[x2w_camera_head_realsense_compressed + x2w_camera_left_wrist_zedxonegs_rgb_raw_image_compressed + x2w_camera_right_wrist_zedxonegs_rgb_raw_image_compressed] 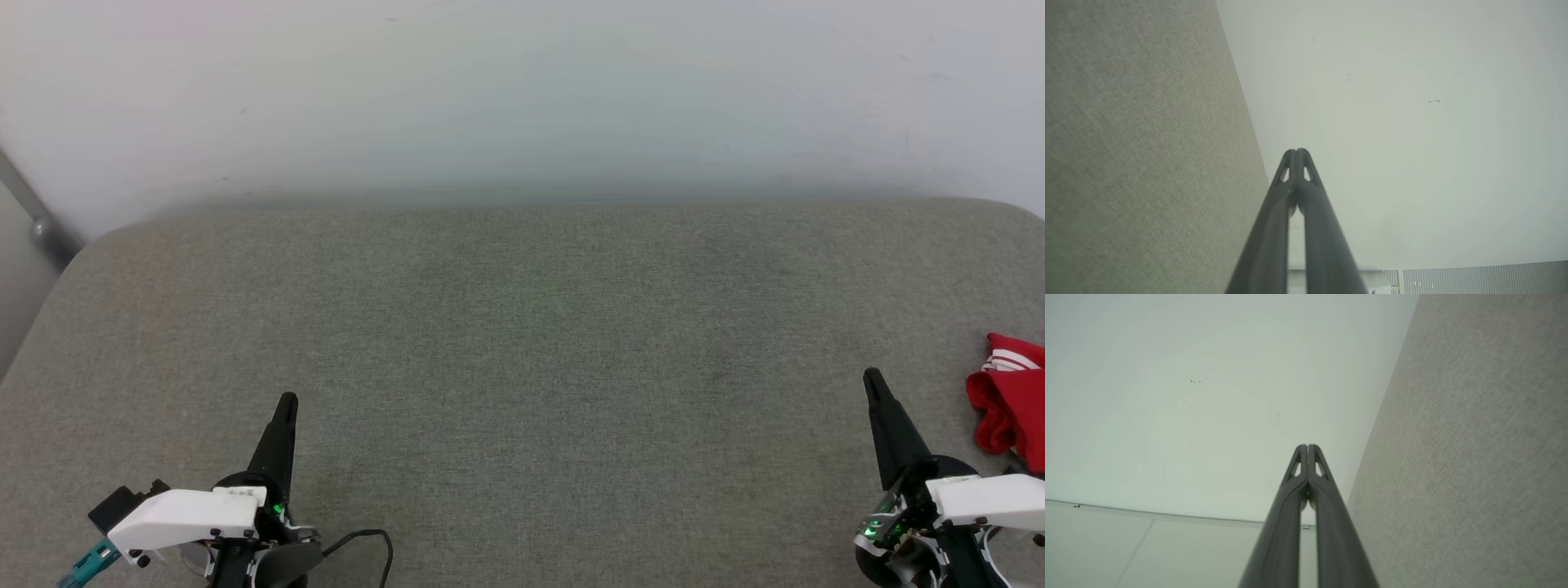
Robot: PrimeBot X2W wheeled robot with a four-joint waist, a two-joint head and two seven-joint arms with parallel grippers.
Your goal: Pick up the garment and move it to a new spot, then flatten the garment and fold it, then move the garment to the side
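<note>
the garment (1009,400) lay bunched at the right edge of the frame, just beside my right gripper (872,377). it looked like a soft, light jersey that i judged would sag and drag, so i'd pinch a thick fold. the right gripper and the left gripper (286,401) each had fingers pressed together, holding nothing. the grey woven padded surface (522,343) met a plain pale wall (522,98) across the top.

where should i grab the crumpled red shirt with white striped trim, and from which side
Probably the bulging red fold of the crumpled red shirt facing the right gripper, approached from above on that side. The shirt lies bunched on the grey fabric surface, partly cut off at the frame edge, so that fold is reachable. The shut gripper must open first.
</note>
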